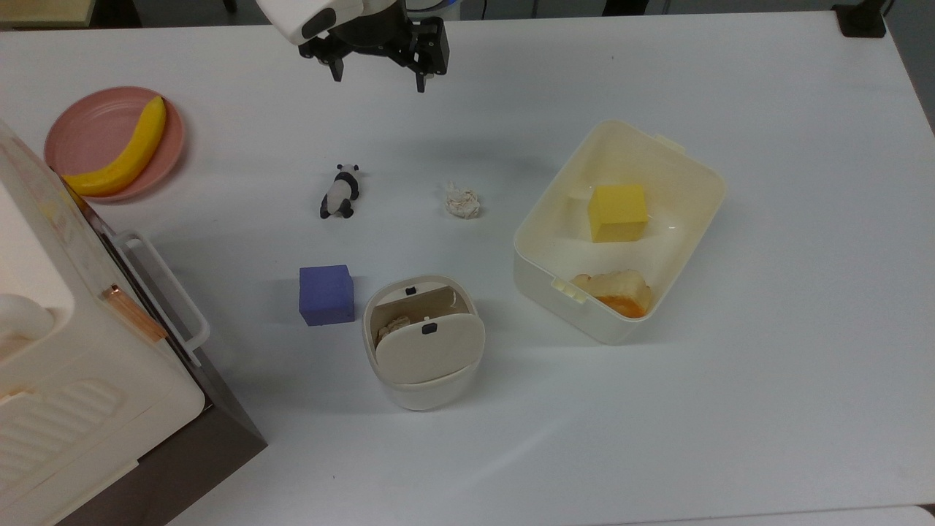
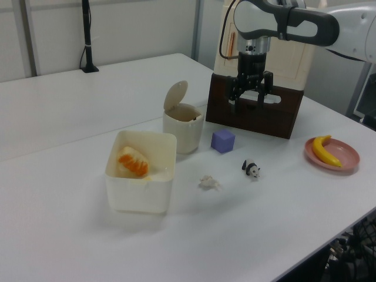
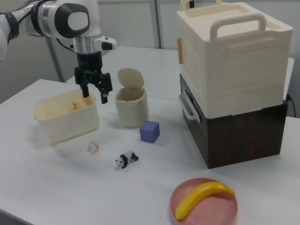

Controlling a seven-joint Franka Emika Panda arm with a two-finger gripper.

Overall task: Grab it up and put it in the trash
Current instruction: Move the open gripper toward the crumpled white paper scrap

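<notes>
The gripper [image 1: 378, 75] hangs in the air above the white surface [image 1: 730, 402], its two fingers spread apart and holding nothing. It points downward, well apart from everything laid out below.

The crumpled wad of paper [image 1: 462, 201] lies loose on the surface, out in the open. In the top view, the panda figurine [image 1: 340, 191] stands on its feet to the paper's left, and the rectangular cream tub [image 1: 544, 270] stands to its right with a yellow block [image 1: 618, 212] and an orange-tinged piece of food [image 1: 615, 291] inside. None of these touch the paper.

The small rounded bin [image 1: 424, 343] stands nearer the lower edge of the top view, between the tub and a purple cube [image 1: 326, 294] just beside it. Its flap lid [image 2: 175, 95] is tipped up, and the opening shows something pale already inside.

At the top view's left stands a cream box with handles [image 3: 232, 61] stacked on a dark brown base [image 3: 243, 136]. Beyond it, a pink plate [image 1: 80, 128] carries a yellow banana [image 1: 128, 153].
</notes>
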